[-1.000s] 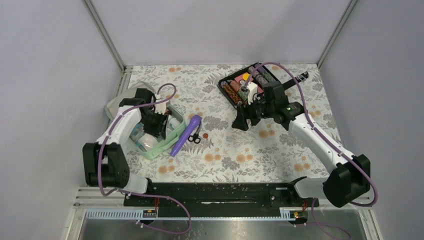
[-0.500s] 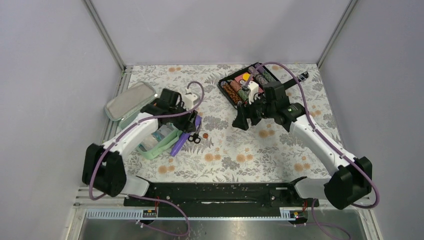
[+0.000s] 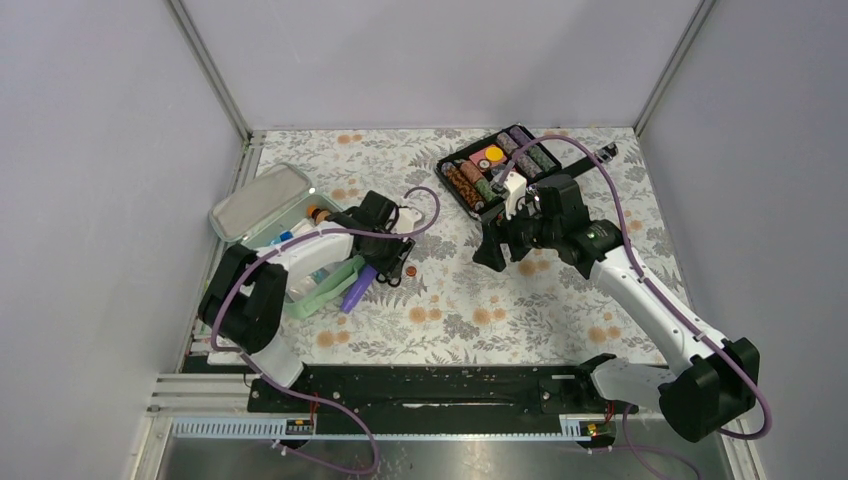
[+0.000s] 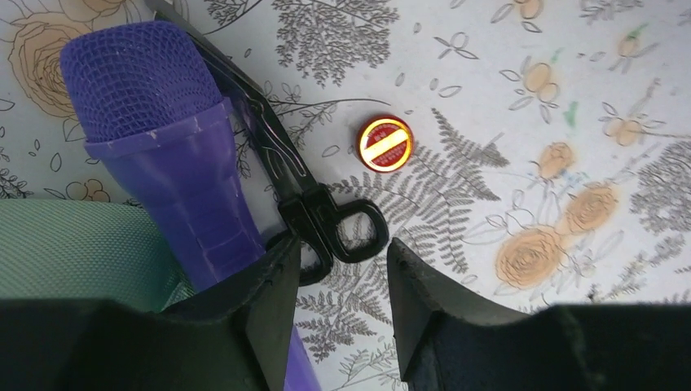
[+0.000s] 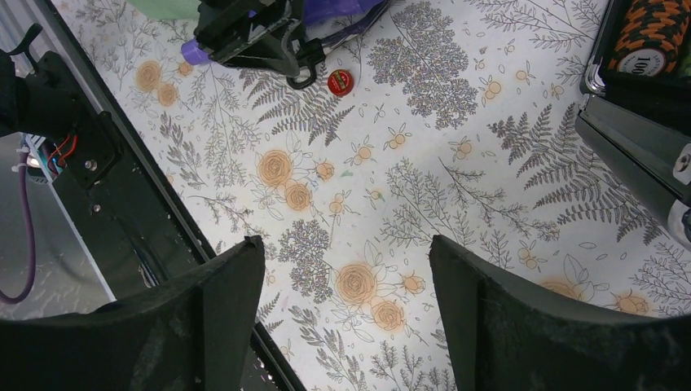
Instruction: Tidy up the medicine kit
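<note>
The mint-green medicine kit lies open at the left, with small bottles and packets inside; its corner shows in the left wrist view. Its lid lies behind it. A purple mesh-topped tool leans against the box's right edge. Black scissors lie beside it, and a small red disc lies just past them. My left gripper is open and empty, low over the scissors' handles; it also shows in the top view. My right gripper is open and empty, held above the table.
A black case of colourful rolls and discs stands at the back right, just behind my right wrist. The red disc and my left gripper show in the right wrist view. The table's near edge rail runs along the lower left there.
My left gripper has left the inside of the kit and swung right, coming down over the scissors. My right arm has drawn slightly nearer and away from the black case.
</note>
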Controlling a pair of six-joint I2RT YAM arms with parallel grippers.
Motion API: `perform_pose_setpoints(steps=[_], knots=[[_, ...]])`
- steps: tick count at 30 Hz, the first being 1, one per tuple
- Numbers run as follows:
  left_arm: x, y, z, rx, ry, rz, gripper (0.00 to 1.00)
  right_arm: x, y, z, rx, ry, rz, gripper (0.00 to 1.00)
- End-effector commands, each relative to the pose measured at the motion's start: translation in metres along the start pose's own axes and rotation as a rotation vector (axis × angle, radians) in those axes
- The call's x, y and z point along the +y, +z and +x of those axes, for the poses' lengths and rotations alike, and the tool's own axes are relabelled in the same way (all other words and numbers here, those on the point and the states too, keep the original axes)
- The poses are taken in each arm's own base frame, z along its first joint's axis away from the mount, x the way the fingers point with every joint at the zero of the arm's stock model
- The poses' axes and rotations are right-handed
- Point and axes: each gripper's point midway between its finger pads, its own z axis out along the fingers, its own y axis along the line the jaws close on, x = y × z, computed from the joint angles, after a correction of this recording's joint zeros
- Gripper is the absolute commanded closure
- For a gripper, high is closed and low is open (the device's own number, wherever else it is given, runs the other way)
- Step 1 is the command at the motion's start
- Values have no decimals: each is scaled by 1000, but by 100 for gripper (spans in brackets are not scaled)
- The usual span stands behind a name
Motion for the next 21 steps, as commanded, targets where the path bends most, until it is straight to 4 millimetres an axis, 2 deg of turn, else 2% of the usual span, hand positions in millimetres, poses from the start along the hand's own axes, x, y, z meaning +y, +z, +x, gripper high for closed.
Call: perform_pose_setpoints(steps=[1,8,13,21], knots=[[20,9,-5,-11,-21,-118,57,1,-1,-7,-21,-38,3,19],[13,25,12,87,-20,-82,61,1,-1,-6,-14,-35,-1,19],[3,29,35,151,-6,-64,70,2,0,-6,-6,-28,-9,19],[-10,29,50,199,140,-86,91,4,7,5,10,30,-32,20]])
